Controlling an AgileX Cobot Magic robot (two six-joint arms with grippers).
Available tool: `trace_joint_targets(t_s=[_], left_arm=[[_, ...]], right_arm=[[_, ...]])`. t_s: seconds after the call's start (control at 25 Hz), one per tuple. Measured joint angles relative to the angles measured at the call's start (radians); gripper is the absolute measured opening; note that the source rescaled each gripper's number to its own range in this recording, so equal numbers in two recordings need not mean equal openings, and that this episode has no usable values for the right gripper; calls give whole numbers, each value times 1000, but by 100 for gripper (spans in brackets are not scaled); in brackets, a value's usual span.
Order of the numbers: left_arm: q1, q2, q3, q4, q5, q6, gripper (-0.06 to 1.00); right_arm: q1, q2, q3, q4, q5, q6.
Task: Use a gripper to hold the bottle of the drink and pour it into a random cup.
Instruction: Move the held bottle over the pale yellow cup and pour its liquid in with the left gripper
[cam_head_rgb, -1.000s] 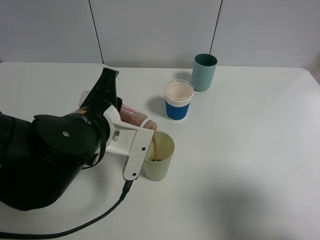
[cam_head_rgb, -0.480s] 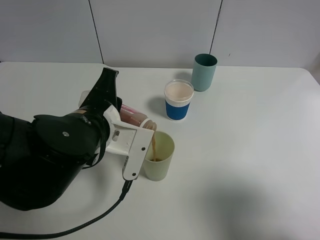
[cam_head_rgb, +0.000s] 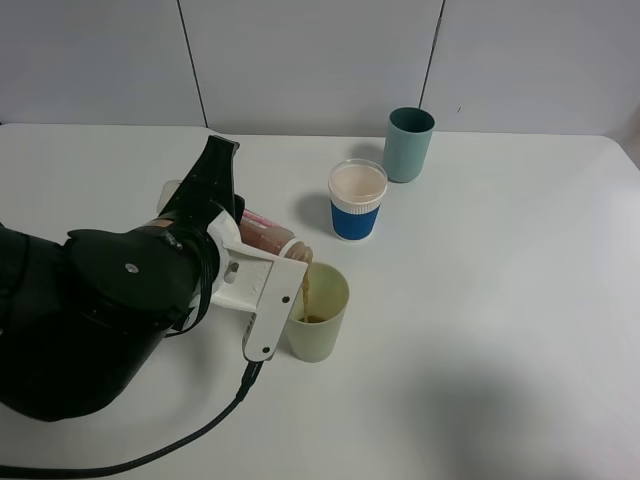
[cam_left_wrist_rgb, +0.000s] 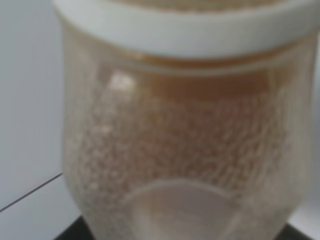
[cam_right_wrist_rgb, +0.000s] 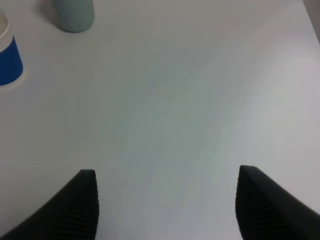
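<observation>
White plastic faces the jaws of the L gripper (cam_head_rgb: 250, 250), which are pressed shut on the bottle (cam_head_rgb: 268, 235). The bottle is held tipped almost on its side, neck to the right and a little down, just over the left rim of the cup (cam_head_rgb: 320, 338). A thin brown stream of the drink (cam_head_rgb: 306, 293) is seen falling from the neck into the cup, and a little brown liquid is collected at the cup's bottom.

In the L wrist view the bottle (cam_left_wrist_rgb: 185, 150) fills nearly the whole pic, blurred. A white neck ring can be made out, w/ frothy brown drink (cam_left_wrist_rgb: 185, 90) behind the clear plastic.

The cup stands upright on the white table (cam_head_rgb: 500, 300), approx. mid-table, just right of the gripper's white plate. Whether plate and cup touch cannot be told.

Farther back and slightly right, apart from the cup, a blue-and-white paper cup (cam_head_rgb: 357, 210) w/ a pale top is placed. A teal cup (cam_head_rgb: 408, 150) is set beyond it to the right, near the table's far edge.

A black cable (cam_head_rgb: 180, 442) is trailed from the arm toward the near left.

The R gripper (cam_right_wrist_rgb: 167, 210) is shown by its wrist view only. Its two dark fingers are spread wide, w/ nothing between them, over bare table.
</observation>
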Motion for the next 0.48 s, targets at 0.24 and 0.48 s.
trace_joint_targets(t_s=[0.24,0.48], left_arm=[[0,0,0,0,0,1,0],[0,0,0,3,0,11,0]], right_arm=[[0,0,0,0,0,0],[0,0,0,0,0,0]])
